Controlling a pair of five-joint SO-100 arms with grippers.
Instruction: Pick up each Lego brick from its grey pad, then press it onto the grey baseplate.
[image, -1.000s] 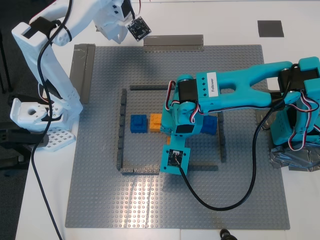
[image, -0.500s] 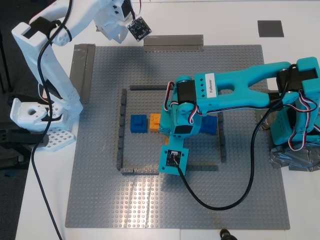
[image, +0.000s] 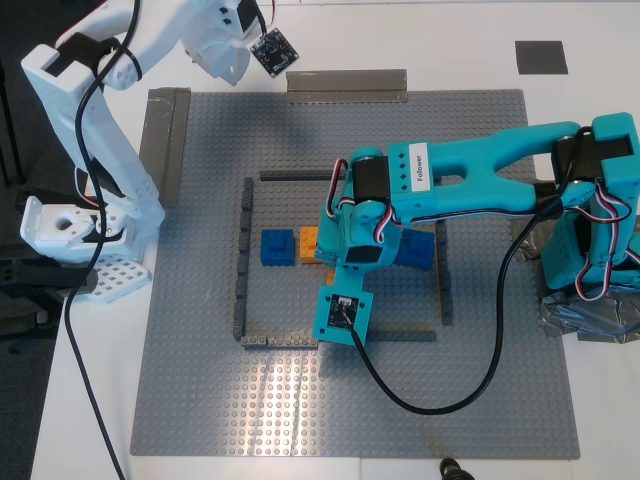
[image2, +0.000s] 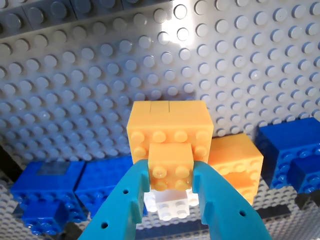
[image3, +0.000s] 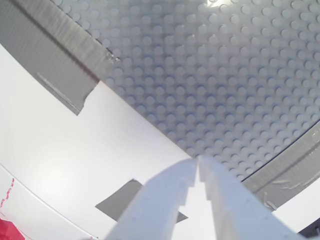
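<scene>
My first gripper (image2: 171, 186), the teal one, is shut on a small orange brick (image2: 171, 169) and holds it against a larger orange block (image2: 169, 127), above a white brick (image2: 175, 206). In the exterior view this gripper (image: 330, 262) sits inside the dark-grey frame (image: 243, 260) on the grey baseplate (image: 200, 380), beside an orange brick (image: 310, 243) and a blue brick (image: 277, 247). My second gripper (image3: 198, 165), the white one, is shut and empty above the baseplate's far corner (image: 222, 65). One grey pad (image: 541, 56) lies bare on the table; a grey pad (image3: 127, 200) also shows in the second wrist view.
Another blue block (image: 418, 250) lies under the teal arm, with more blue bricks (image2: 50, 190) around the orange stack. Grey tape strips (image: 347, 85) hold the baseplate's edges. The white arm's base (image: 80, 230) stands at the exterior view's left, the teal base (image: 600, 260) at its right.
The teal arm has shifted slightly toward the exterior view's left with the orange brick in it. The white arm's wrist has edged up and back a little.
</scene>
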